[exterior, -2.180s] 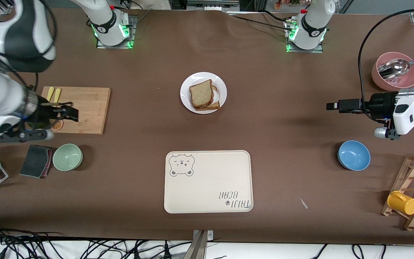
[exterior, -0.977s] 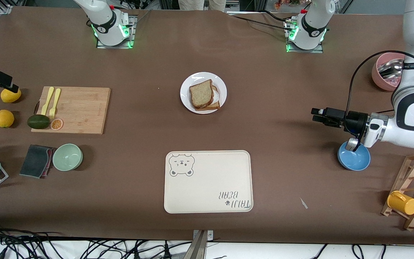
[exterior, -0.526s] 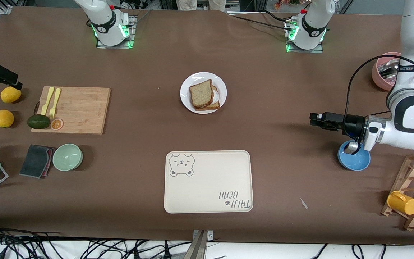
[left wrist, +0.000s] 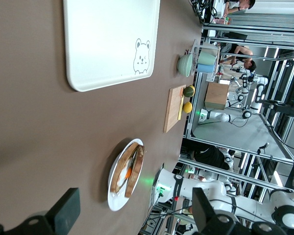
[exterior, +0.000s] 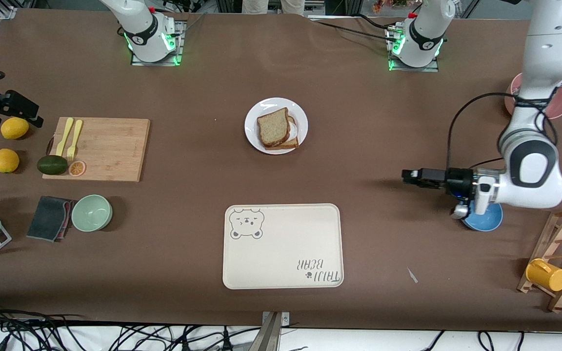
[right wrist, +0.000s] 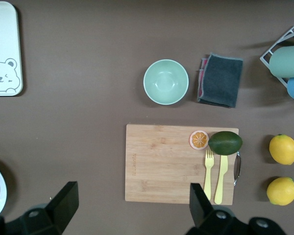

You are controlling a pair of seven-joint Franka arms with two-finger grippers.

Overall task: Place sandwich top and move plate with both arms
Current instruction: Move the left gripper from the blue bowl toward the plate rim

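Note:
The white plate [exterior: 250,127] sits mid-table, nearer the arms' bases than the tray. On it the sandwich top [exterior: 272,126], a speckled tan slice, rests slightly askew on the egg slice. In the left wrist view the sandwich top [left wrist: 136,171] leans over the egg on the plate [left wrist: 116,205]. My left gripper [exterior: 406,175] hovers level above bare table between the plate and the blue bowl, open and empty, its fingers [left wrist: 64,211] wide apart. My right gripper [exterior: 34,117] hangs high over the lemons beside the cutting board, fingers [right wrist: 63,197] open and empty.
A cream bear tray [exterior: 283,246] lies nearer the front camera than the plate. A blue bowl [exterior: 483,220], a pink bowl [exterior: 511,103] and a rack with a yellow cup [exterior: 547,275] stand at the left arm's end. A cutting board [exterior: 108,148], lemons, a green bowl [exterior: 91,212] and a cloth lie at the right arm's end.
My left gripper has swung lower and toward the middle of the table, still open. My right gripper rose off the cutting board earlier and now drifts back toward it. The plate and sandwich stayed put.

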